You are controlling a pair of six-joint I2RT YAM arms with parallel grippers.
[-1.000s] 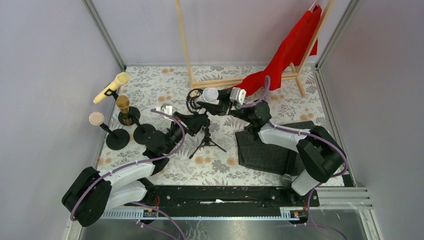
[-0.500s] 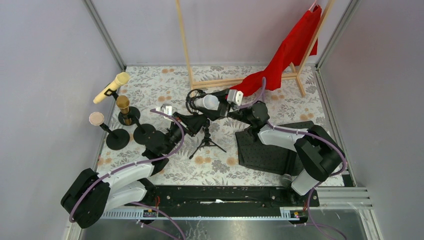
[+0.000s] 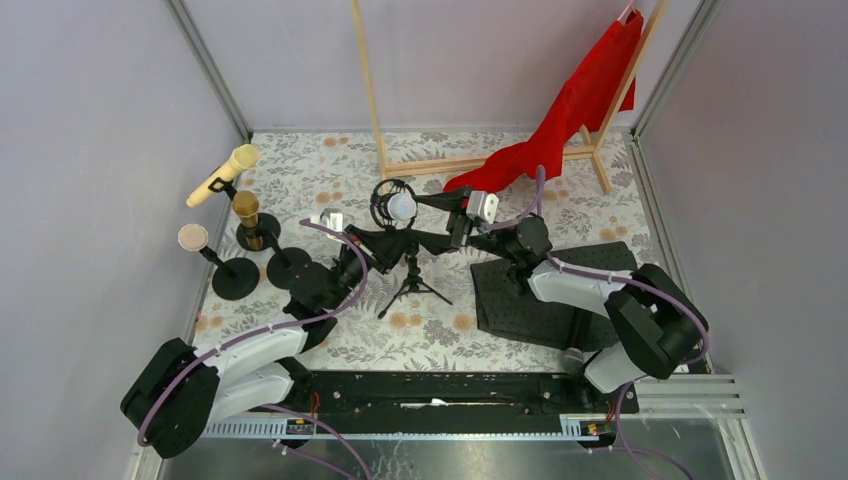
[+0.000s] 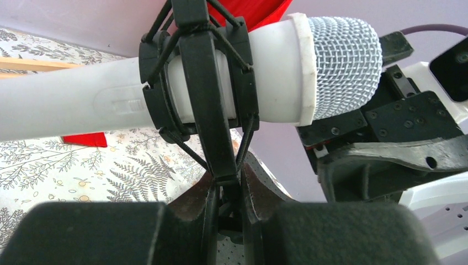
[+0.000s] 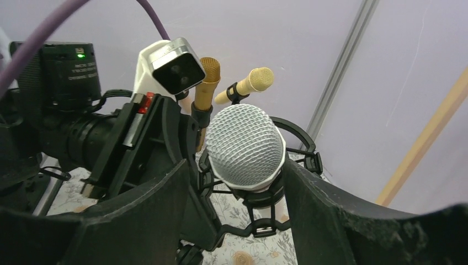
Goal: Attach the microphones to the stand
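Pale lilac walls (image 3: 100, 150) close in a bench (image 3: 300, 165) covered with a flowered print. A wooden rack (image 3: 366, 80) stands along the bench's far edge, and a red cloth (image 3: 585, 95) hangs from its right end and trails down onto the surface.

Near the middle of the bench we see the white microphone (image 4: 276, 72) standing upright in a black shock mount (image 4: 201, 72) on top of a small tripod stand (image 3: 412, 285). Its mesh head points up.

The left fingers (image 4: 190, 212) are clenched on the stand's thin post, just under the mount. The right fingers (image 5: 149, 215) are spread apart, one on each side of the mesh head. From the wrist view we cannot tell whether either of them touches it.

By the bench's left edge, three more microphones sit in clips on black round-based stands (image 3: 235, 278). The pale yellow microphone (image 3: 225, 175) is farthest back and tilted, with its head toward the far edge. The gold microphone (image 3: 247, 212) stands upright just in front of it. The pink microphone (image 3: 193, 237) is nearest to us, and from above we see only its round head.

A black perforated board (image 3: 530, 300) lies flat toward the bench's near right corner, under the right arm.
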